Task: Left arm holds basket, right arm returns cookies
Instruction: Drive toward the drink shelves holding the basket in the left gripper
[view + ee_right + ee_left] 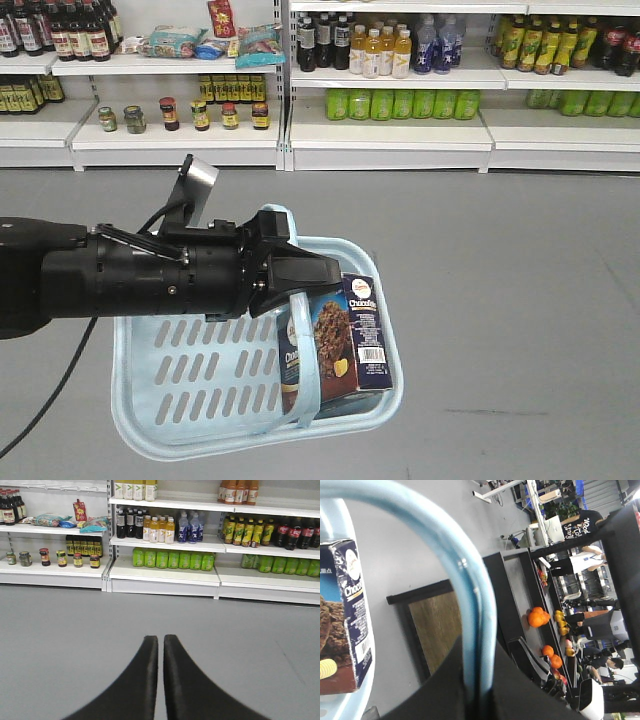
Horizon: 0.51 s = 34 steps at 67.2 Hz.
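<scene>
Black left gripper point(300, 285) clamps the pale strap handle point(310, 400) of a light blue slotted plastic basket point(180, 400) holding 1 navy cardboard cookie box point(340, 345). The black right gripper point(161, 650) has its fingers together.

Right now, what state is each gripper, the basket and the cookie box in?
left gripper: shut on the basket's handle.
right gripper: shut, holding nothing.
basket: held up by its handle, cookies inside.
cookies: standing upright at one end of the basket, not gripped.
</scene>
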{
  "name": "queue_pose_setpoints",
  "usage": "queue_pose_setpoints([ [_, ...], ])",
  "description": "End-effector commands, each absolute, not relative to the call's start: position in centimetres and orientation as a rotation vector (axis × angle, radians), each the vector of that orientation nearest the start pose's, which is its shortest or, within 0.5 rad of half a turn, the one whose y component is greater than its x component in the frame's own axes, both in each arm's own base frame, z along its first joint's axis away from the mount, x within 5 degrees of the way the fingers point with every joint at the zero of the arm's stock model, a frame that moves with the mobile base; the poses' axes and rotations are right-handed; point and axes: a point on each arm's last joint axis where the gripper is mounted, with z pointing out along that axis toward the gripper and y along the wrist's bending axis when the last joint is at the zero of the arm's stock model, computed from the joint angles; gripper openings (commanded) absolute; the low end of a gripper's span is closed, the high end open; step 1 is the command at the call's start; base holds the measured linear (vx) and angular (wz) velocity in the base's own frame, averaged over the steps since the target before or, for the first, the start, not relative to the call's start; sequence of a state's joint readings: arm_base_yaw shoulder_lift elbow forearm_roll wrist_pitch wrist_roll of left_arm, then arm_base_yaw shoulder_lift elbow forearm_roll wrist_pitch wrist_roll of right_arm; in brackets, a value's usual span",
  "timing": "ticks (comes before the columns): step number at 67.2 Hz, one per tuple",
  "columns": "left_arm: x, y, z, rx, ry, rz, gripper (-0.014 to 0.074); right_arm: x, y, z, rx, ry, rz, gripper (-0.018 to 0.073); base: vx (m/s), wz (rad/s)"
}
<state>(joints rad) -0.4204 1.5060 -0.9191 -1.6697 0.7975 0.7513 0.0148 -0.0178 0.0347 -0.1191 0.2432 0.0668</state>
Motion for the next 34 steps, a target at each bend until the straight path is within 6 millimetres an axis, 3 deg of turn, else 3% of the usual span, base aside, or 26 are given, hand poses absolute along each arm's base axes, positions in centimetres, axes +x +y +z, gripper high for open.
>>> queue_pose_setpoints([
  [1,25.05,-18.71,31.2,0.006,2.105,-1.741,-0.0003,5.6,-0.13,18.35,-0.045,1.675,-0.056,0.0004,0.4,0.05],
  [34,25.04,-18.7,31.22,0.007,2.104,-1.745,-0.0003,5.6,-0.13,18.35,-0.045,1.675,-0.056,0.0004,0.42,0.0],
])
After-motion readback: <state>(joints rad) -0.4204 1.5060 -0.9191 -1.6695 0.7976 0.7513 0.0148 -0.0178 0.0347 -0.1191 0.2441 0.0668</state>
